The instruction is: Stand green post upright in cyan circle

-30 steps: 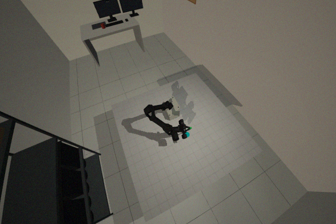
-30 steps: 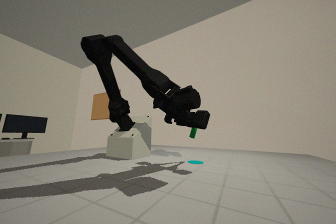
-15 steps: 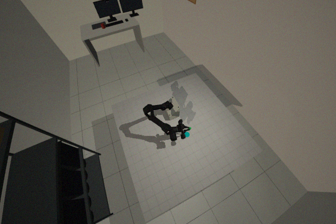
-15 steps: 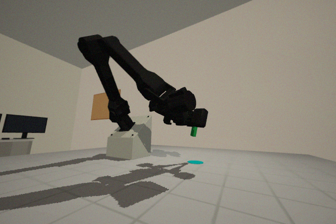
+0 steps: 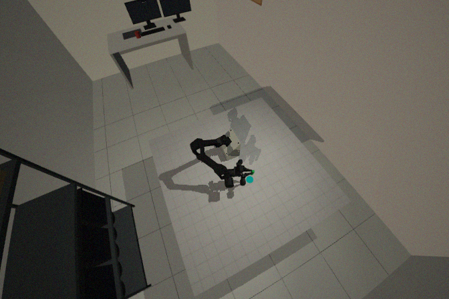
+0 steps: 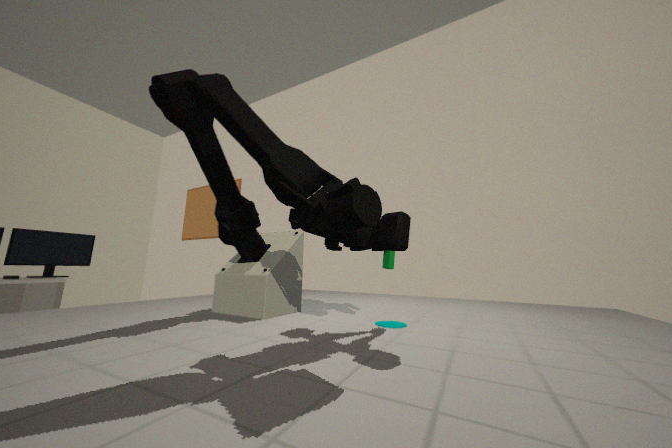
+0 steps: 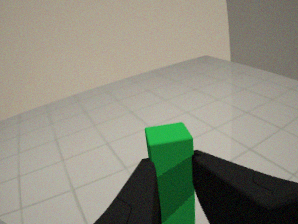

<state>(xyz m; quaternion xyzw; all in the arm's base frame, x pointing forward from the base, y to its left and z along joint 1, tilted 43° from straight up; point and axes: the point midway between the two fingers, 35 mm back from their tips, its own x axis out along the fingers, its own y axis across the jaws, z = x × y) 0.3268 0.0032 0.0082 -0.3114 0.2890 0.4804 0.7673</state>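
Note:
The green post (image 5: 252,171) (image 6: 388,259) (image 7: 173,170) is held upright in the air, its lower end well above the floor. My gripper (image 7: 170,164) is shut on it, one black finger on each side in the wrist view; in the exterior view the gripper's dark body hides the fingertips and the post's upper part. The cyan circle (image 5: 250,179) (image 6: 390,324) lies flat on the floor, with nothing standing on it. It is below the post in the exterior view and just beside it in the top view. The wrist view does not show the circle.
The arm's pale base block (image 5: 232,149) (image 6: 239,293) stands on the tiled floor behind the gripper. A desk (image 5: 143,42) with two monitors stands at the back. A dark shelf unit (image 5: 45,229) is at the left of the top view. The arm's shadow lies near the circle.

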